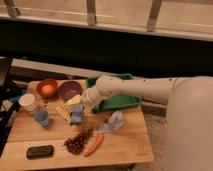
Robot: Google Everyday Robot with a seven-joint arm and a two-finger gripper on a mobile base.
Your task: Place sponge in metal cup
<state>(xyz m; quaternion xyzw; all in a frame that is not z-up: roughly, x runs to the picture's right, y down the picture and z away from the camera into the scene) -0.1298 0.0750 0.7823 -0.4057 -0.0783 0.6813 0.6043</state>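
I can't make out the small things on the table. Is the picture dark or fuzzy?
In the camera view the light is dim and warm, and everything is soft: the gripper near the table's middle blends into the yellow and blue thing under it, and the orange bowl and purple bowl have smeared rims. The railing up top is brighter but blurry too.

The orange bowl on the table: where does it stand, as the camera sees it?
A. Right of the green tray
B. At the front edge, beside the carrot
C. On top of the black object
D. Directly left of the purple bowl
D: the orange bowl sits at the back left of the table, right next to the purple bowl, while the gripper is in front of them, near the table's middle.
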